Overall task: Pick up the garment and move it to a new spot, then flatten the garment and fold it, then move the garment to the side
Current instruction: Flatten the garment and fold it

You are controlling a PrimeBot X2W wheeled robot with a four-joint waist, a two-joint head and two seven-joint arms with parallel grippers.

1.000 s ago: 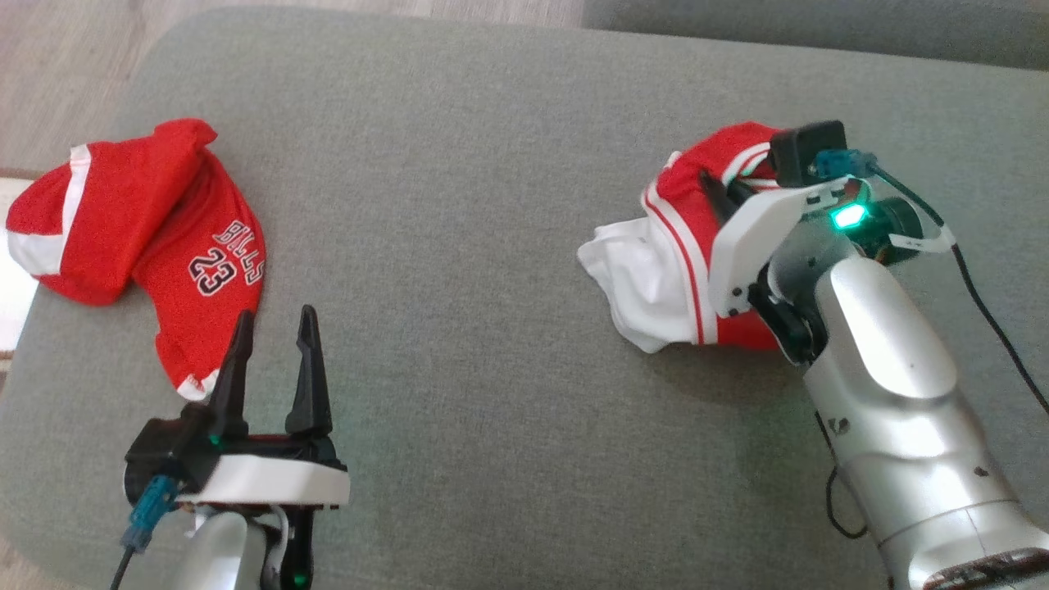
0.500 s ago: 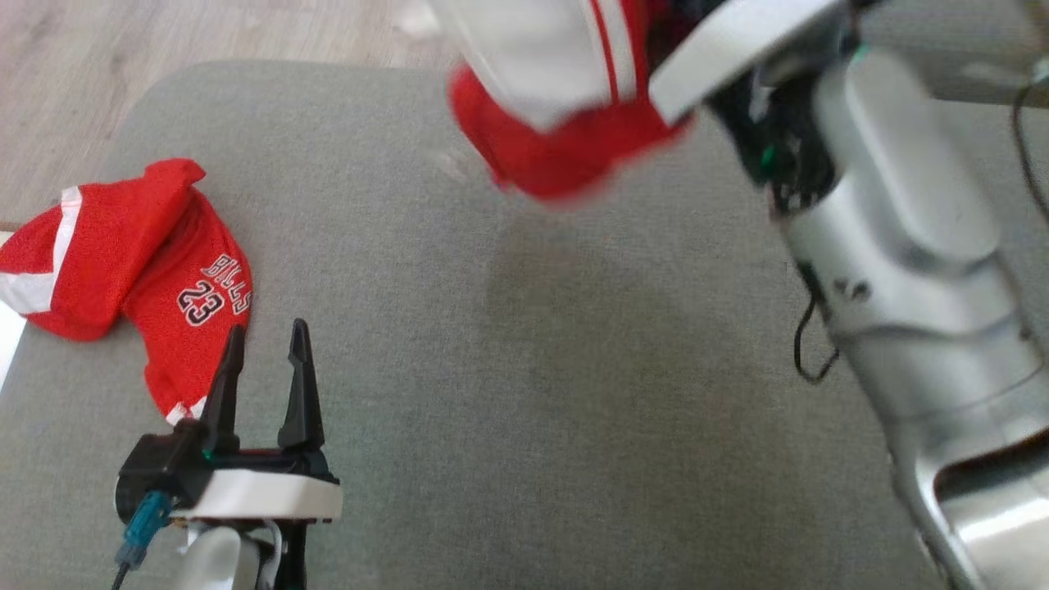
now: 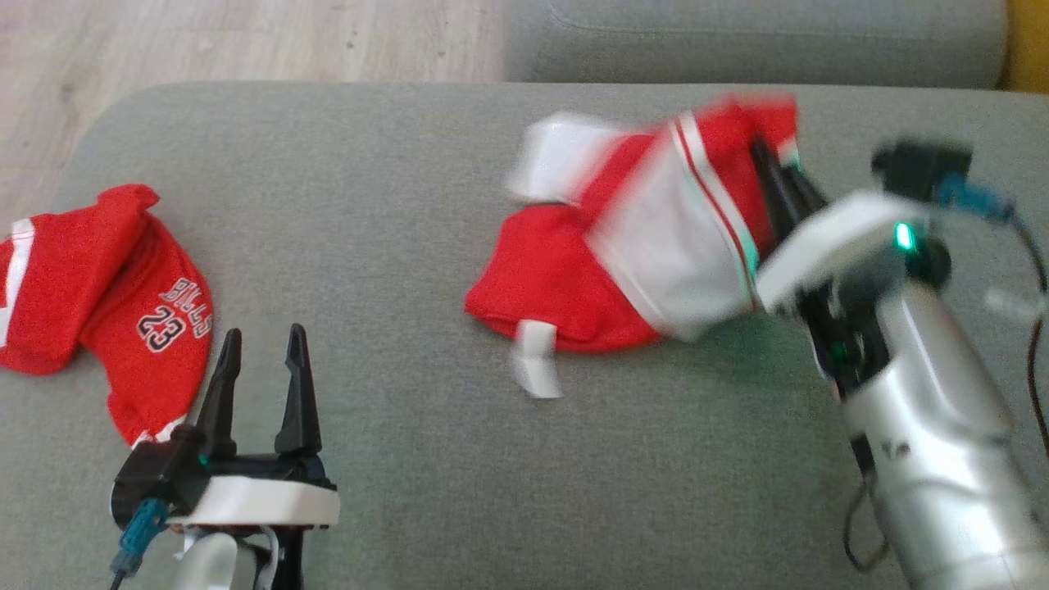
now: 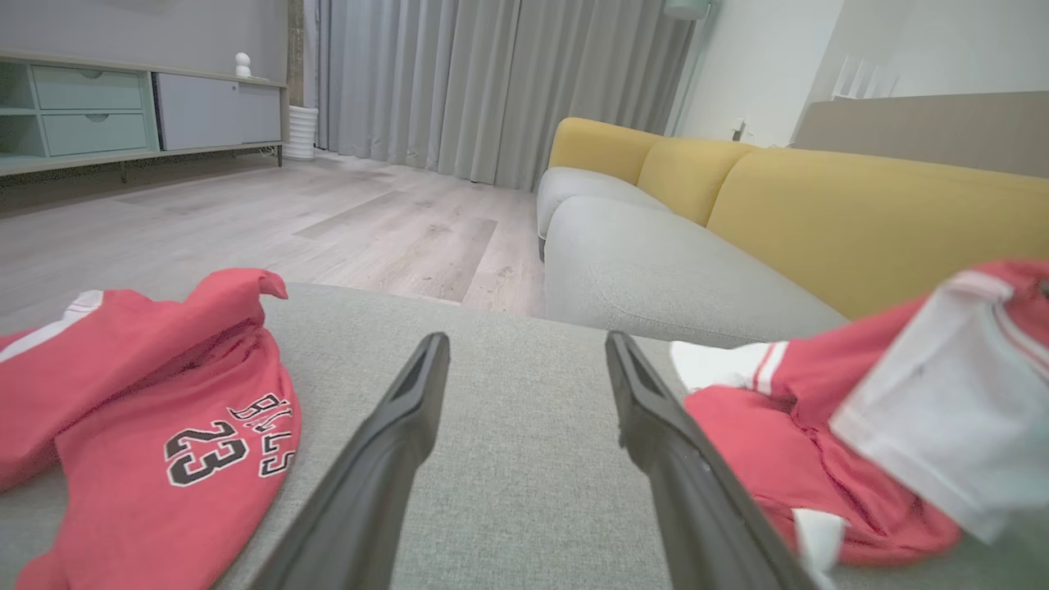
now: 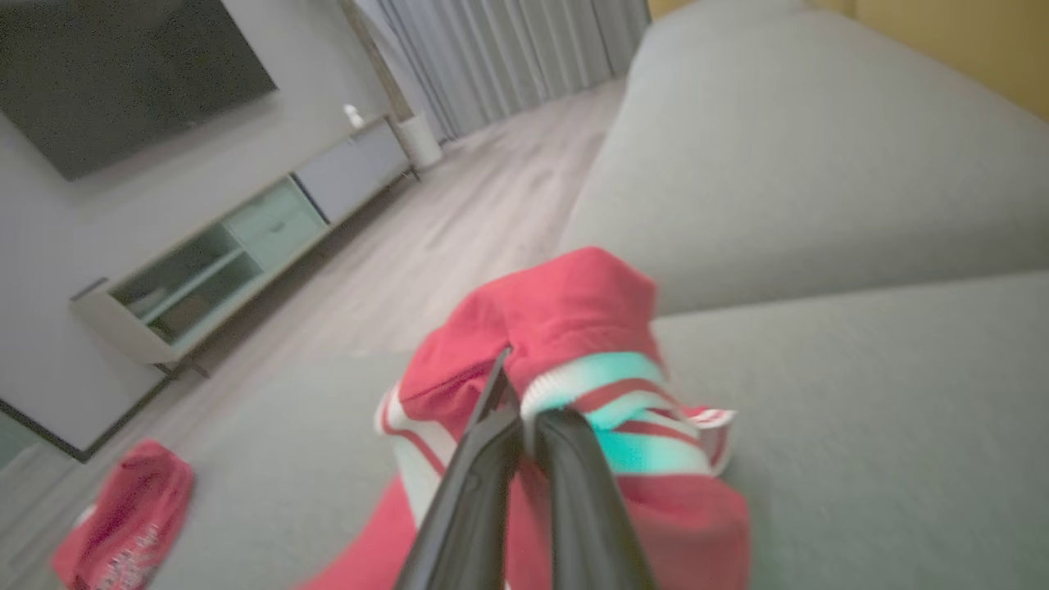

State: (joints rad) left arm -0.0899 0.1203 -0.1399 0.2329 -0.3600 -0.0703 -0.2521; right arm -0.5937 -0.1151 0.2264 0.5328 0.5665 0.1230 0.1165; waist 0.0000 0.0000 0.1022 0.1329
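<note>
right gripper (image 5: 518,410): clamped right down, both dark fingers squeezed together on a striped red-and-white edge of the garment (image 3: 623,246), so yeah, it's got a proper hold of it

garment: red and white, all bunched up, sitting right of the middle of the grey cushion (image 3: 393,205). The top edge is held up at the fingers. The red lower part looks like it's resting on the seat, but that bit is pretty blurry so I can't swear to it

white tab (image 3: 534,369): little pale strip hanging off the lower red edge of the garment, lying on the cushion

left gripper (image 3: 264,336): spread wide open, nothing between the fingers, down at the near-left of the cushion with the tips pointing away from the robot

other jersey (image 3: 106,287): red one with "23" on it, crumpled at the left edge of the cushion. It's just off to the left of the left gripper's fingers and well apart from the garment

right arm (image 3: 934,410): silver forearm coming in from the lower right, green light glowing on the wrist

room: wood floor (image 3: 246,33) beyond the cushion, a yellow sofa back (image 4: 860,213) off to the right in the left wrist view, grey curtains (image 4: 492,74) and a low sideboard (image 4: 82,106) further back
</note>
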